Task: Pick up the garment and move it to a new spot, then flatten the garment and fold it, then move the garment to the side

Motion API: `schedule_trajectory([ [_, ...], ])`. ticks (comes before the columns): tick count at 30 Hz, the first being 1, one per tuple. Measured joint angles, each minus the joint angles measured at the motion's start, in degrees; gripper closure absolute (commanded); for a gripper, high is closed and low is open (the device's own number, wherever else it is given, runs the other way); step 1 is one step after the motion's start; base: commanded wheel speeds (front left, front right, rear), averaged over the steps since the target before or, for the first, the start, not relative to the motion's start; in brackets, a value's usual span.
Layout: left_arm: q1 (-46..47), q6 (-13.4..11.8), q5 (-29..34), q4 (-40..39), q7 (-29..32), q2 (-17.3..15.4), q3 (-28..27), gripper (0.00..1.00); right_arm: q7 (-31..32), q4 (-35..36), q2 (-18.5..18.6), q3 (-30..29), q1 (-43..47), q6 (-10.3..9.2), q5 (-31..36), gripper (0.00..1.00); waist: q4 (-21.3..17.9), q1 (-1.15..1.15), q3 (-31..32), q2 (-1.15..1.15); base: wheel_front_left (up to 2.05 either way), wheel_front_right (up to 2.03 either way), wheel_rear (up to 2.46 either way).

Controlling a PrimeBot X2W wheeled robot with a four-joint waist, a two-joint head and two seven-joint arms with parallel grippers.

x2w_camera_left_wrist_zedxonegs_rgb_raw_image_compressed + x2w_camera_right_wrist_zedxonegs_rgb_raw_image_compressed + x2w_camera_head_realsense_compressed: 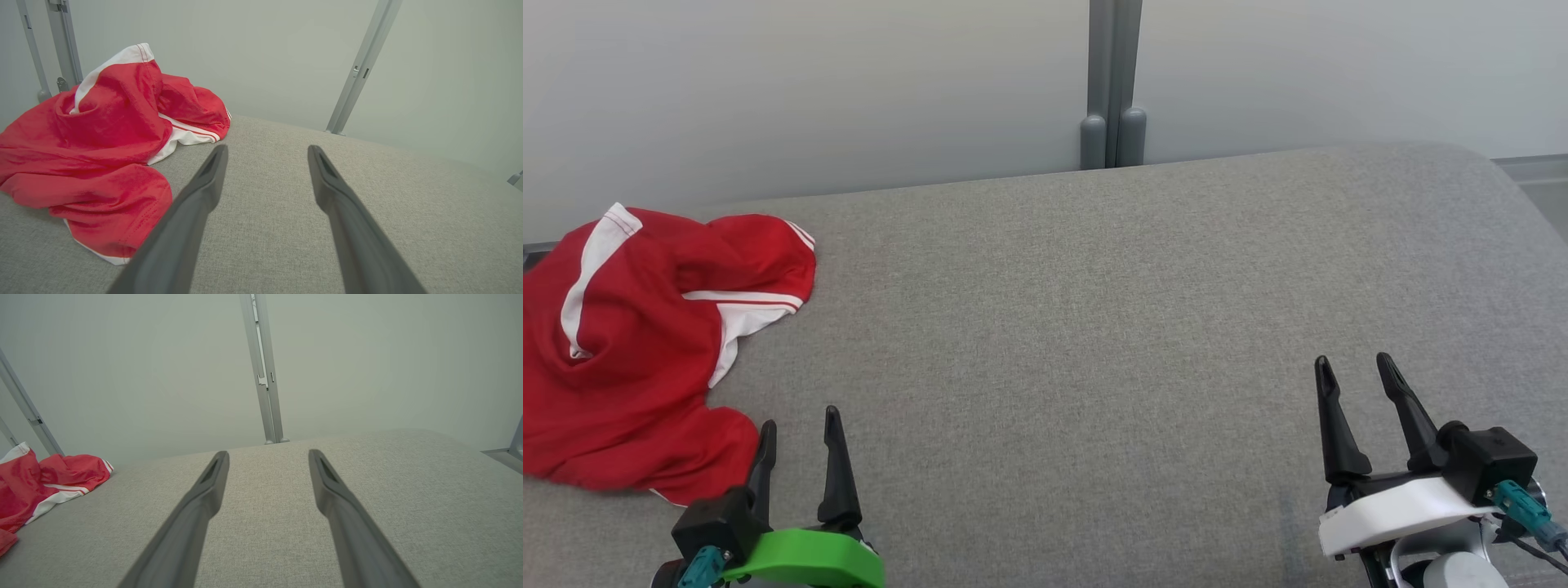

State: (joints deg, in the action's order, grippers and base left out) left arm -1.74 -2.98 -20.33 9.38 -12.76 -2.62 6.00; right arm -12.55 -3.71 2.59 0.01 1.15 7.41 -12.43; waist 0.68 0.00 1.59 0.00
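Both grippers sit low at the near edge: the left gripper (800, 418) and the right gripper (1355, 359) each have their dark fingers spread wide, with nothing between them. A crumpled red garment (637, 351) with white stripes lies on the grey padded surface (1094, 327), just outside the left gripper's outer finger (764, 461). Its nearest hem is so close beside that finger that it may be brushing it, though the angle leaves this unclear. From the right gripper's fingers the cloth is well apart, far off to their left.

By my reading the first step, the pick-up, has not yet begun. The next move calls for the left gripper to swing toward its outer side, bring its fingertips down over a raised fold, and close on the fabric before lifting it toward the open stretch between the two grippers.
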Motion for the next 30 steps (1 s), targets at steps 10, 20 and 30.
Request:
schedule_trajectory([
  [10, 0.00, -0.64, 2.50, 0.07, -0.93, -0.03, 0.60, 0.00, -1.18, 0.27, 0.05, 0.23, 0.02, 0.07, 4.33, 0.00, 0.14, 0.00, 0.14, 0.00, 0.00, 0.00, 0.00],
  [20, -0.08, -1.64, 5.35, 0.07, -1.97, -0.05, 0.94, 0.00, -2.19, 0.65, 0.12, 0.10, 0.10, 0.07, 8.49, 0.00, 0.07, 0.00, 0.26, 0.00, 0.00, 0.00, 0.00],
  [30, -0.10, -1.82, 5.42, 0.92, -2.37, -0.07, 0.73, 0.00, -2.48, 0.64, 0.14, -0.44, 0.16, 0.07, 9.54, 0.00, 0.20, 0.00, 0.14, 0.00, 0.00, 0.00, 0.00],
])
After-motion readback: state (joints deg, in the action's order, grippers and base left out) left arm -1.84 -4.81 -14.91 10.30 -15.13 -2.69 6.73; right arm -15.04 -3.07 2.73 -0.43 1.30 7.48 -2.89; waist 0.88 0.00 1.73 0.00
